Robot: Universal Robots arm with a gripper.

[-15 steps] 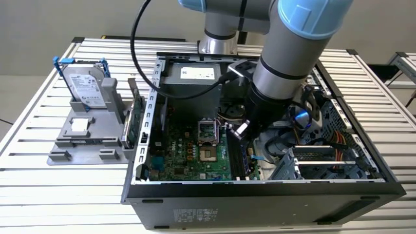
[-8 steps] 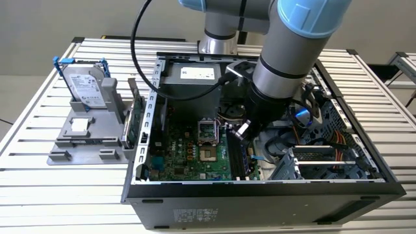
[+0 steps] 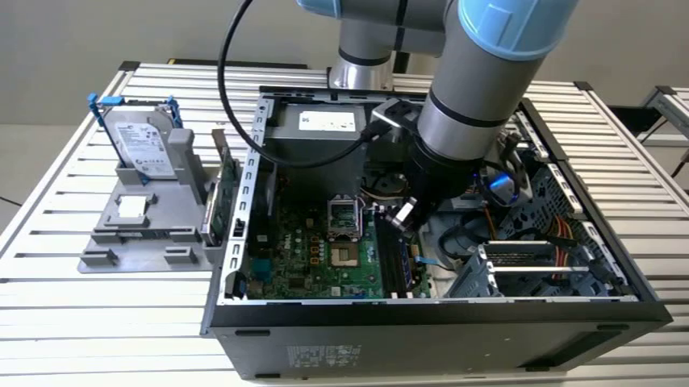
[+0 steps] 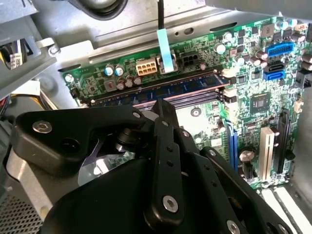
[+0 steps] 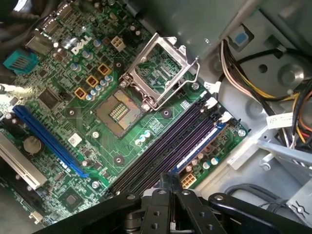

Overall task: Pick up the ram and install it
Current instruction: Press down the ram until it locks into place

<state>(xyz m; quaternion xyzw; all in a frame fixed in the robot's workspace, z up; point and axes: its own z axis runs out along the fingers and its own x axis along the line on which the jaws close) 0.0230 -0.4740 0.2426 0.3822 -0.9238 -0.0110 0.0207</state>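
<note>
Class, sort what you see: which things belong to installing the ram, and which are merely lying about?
Belong to the job: thin bluish ram stick at the black memory slots; black gripper above them; green motherboard.
Lying about: silver hard drive in its blue-clipped frame; green expansion card on edge; grey plastic stand.

a white brand mark (image 5: 81, 47) is printed on the motherboard (image 5: 161, 114).

My gripper (image 3: 405, 218) hangs inside the open black computer case (image 3: 431, 318), above the long memory slots (image 3: 390, 262) on the green motherboard (image 3: 312, 258). The bluish-green ram stick (image 4: 161, 90) sits in the outermost slot. At nine o'clock of the case — on the slatted table (image 3: 64, 322) — the grey holder (image 3: 140, 234) carries the silver hard drive (image 3: 140, 145).
</note>
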